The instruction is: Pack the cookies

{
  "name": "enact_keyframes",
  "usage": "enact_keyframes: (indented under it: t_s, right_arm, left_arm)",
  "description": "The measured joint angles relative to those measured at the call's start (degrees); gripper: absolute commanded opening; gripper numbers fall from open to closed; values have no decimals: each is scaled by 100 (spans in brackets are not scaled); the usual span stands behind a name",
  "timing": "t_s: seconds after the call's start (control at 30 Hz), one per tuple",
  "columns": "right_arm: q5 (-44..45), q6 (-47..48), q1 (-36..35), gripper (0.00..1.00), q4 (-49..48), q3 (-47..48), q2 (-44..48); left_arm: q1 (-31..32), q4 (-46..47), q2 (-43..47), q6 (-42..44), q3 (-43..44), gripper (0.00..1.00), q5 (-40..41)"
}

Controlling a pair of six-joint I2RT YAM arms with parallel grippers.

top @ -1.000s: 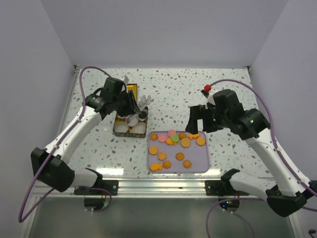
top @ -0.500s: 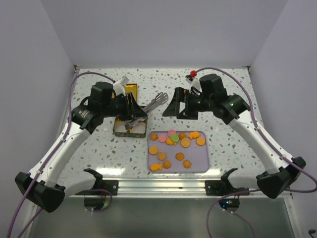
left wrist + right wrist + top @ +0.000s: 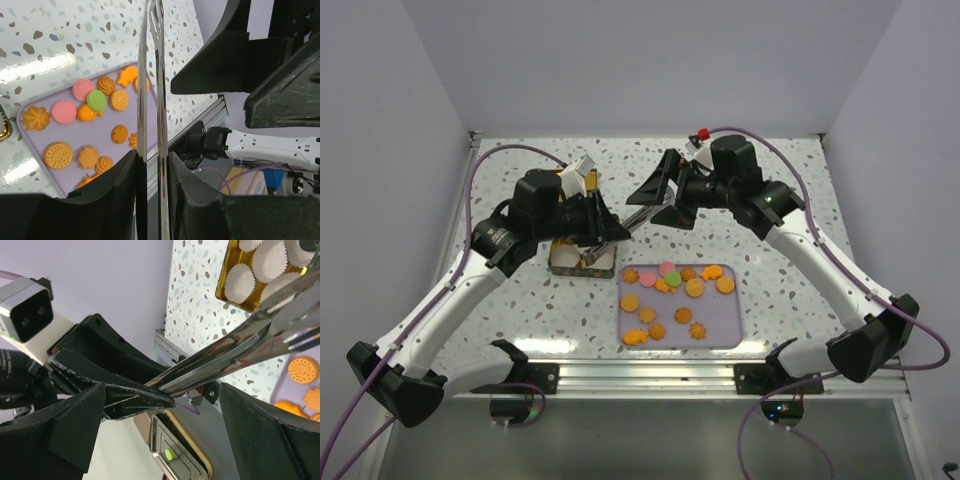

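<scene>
The cookies (image 3: 672,296) lie on a purple tray (image 3: 720,335): mostly orange rounds and flower shapes, plus pink and green ones (image 3: 95,100). My left gripper (image 3: 608,233) is shut on a pair of metal tongs (image 3: 635,217), whose two blades (image 3: 142,90) run up between its fingers (image 3: 117,195). My right gripper (image 3: 654,207) is open and straddles the tongs' far end (image 3: 240,347) without touching it. Its fingers (image 3: 75,425) stand wide apart on either side. Both grippers hang in the air, behind the tray.
A gold tin (image 3: 565,262) holding white pleated paper cups (image 3: 272,257) sits under my left arm. Its lid (image 3: 586,181) lies just behind it. The right arm's fingers (image 3: 225,60) fill the upper right of the left wrist view.
My left gripper has lifted the tongs and swung them right, closing a little on them. My right arm has moved left and up, bringing its open jaws around the tongs' far end.
</scene>
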State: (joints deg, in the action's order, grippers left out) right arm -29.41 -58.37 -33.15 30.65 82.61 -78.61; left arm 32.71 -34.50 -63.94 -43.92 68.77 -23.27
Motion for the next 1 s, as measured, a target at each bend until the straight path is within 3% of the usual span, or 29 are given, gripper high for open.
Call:
enact_keyframes:
  t_s: [0.3, 0.53, 0.63, 0.67, 0.77, 0.8, 0.9, 1.0]
  right_arm:
    - [271, -214, -118, 99, 260, 92, -164]
    - [431, -466, -120, 97, 219, 90, -216]
    - [472, -549, -125, 84, 173, 140, -444]
    - [485, -573, -125, 74, 170, 199, -564]
    - [496, -675, -131, 57, 109, 396, -859]
    - [522, -695, -131, 44, 109, 448, -925]
    - [525, -885, -162, 34, 83, 629, -1003]
    - [588, -861, -197, 30, 103, 798, -1005]
  left_arm:
    - [11, 68, 0, -24, 267, 33, 428]
    - [13, 313, 11, -4, 308, 33, 284]
    - [17, 474, 35, -11, 260, 33, 186]
    - [22, 503, 42, -20, 254, 33, 157]
    - [24, 529, 52, -44, 188, 33, 140]
    - [24, 535, 52, -44, 170, 34, 138]
    - [46, 511, 26, -17, 149, 39, 136]
    - [81, 509, 15, 50, 149, 46, 146]
